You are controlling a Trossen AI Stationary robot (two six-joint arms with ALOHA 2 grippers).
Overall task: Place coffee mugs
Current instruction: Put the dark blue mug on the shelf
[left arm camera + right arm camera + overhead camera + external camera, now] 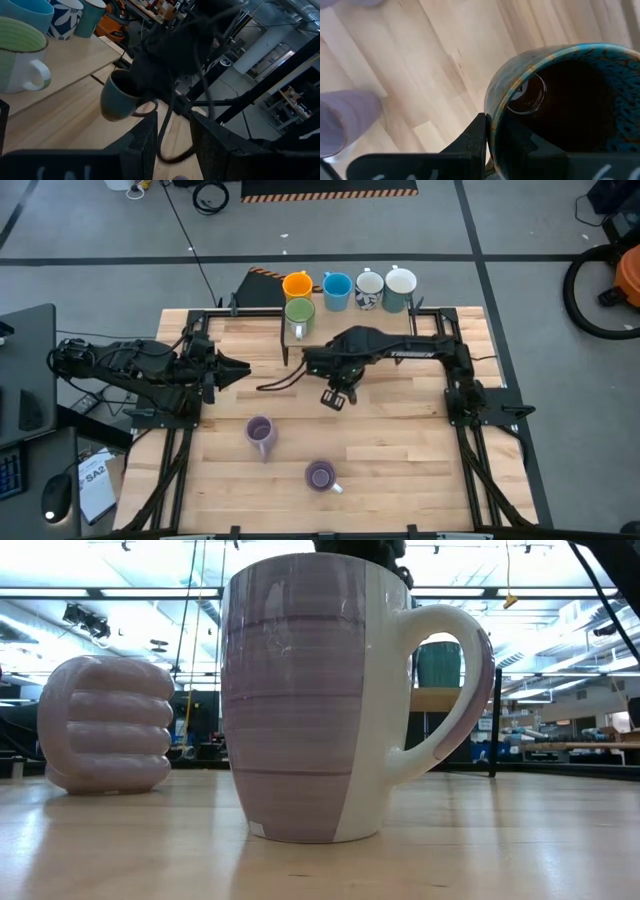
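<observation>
Presently the right gripper (336, 397) hangs over the middle of the pale wooden table (400, 470), its fingers pinched nearly together on the rim of a dark glazed mug with a teal-speckled lip (560, 105). One finger sits inside the mouth and one outside, a hold that leaves the mug's base free for setting down. In the left wrist view the same mug (117, 97) hangs tilted from the arm, clear of the wood.

At the table's far edge stand the mugs already placed: an orange mug (297, 284), a blue mug (337, 290), a white mug with a dark flower pattern (369, 288) and a white mug with a teal side (400, 286) in a row, with a green-rimmed white mug (299, 314) just before the orange one. The carried mug is judged bound for that group.

Two lilac purple mugs remain unplaced on the near half, one upright with a white handle (320, 475), the other (260, 431) to its left.

The left gripper (238, 369) waits at the table's left side, fingers parted and holding nothing, well apart from every mug.
</observation>
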